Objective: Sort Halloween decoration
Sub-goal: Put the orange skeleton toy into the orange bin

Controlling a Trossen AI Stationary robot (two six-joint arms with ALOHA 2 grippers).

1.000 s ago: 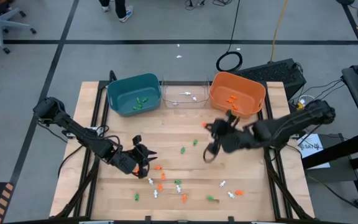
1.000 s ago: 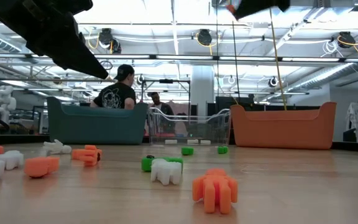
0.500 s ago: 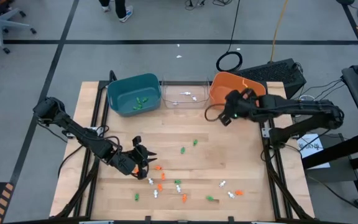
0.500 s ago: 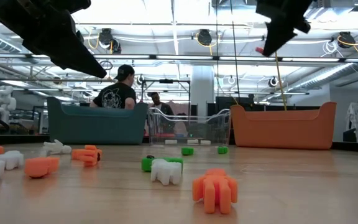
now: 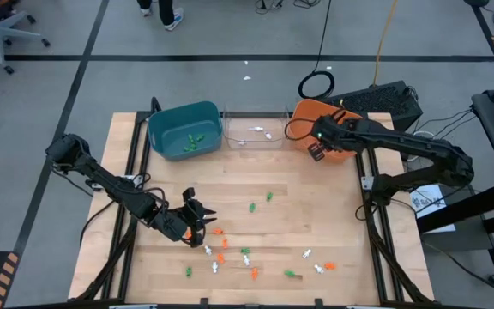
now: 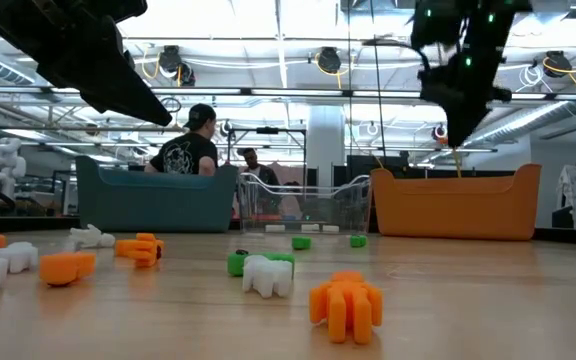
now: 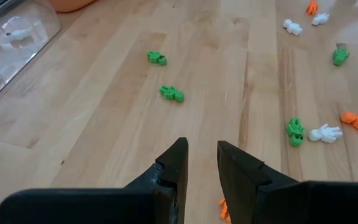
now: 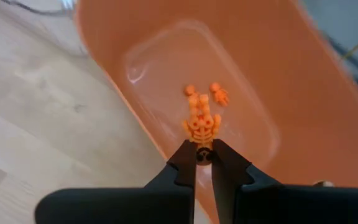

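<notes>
Glossy plastic orange bin (image 8: 166, 74), matt wood-grained table (image 7: 104, 124), smooth plastic trinkets (image 7: 171, 93).

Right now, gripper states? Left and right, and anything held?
Left gripper: open, narrow gap, empty, over the table.
Right gripper: shut on an orange skeleton trinket, above the orange bin.

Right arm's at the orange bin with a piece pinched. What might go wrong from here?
The right gripper holds an orange skeleton by one end, over the orange bin but close to its table-side wall; released now, it might bounce off the rim. The left gripper hovers still, too high above the scattered trinkets to nudge pieces.
</notes>
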